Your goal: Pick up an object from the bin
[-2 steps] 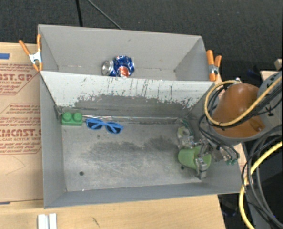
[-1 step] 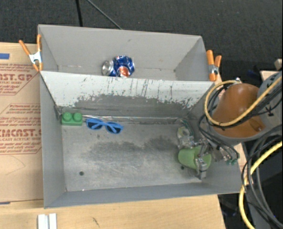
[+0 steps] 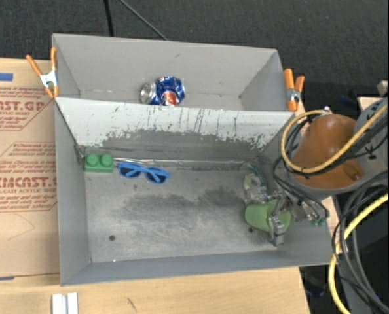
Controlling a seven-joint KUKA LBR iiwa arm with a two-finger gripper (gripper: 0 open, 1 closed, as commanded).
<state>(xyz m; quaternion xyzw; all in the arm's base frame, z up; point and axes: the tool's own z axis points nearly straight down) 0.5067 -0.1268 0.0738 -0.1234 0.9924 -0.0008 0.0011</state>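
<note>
End effector [image 3: 266,209] clenched on green lump [image 3: 256,216], lower rt of bin [image 3: 175,259] — blue sunglasses [image 3: 144,171], green block [image 3: 98,162] well apart.

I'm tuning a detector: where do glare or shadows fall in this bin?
Camera view: the crushed blue can glints at its silver end; the blue sunglasses cast little shadow; the bin floor has a patchy sheen; the green lump by the gripper looks shaded.

Bin floor [image 3: 181,221] centre open; green block [image 3: 98,162], blue sunglasses [image 3: 144,172] hug back wall; green lump [image 3: 259,214] right.
</note>
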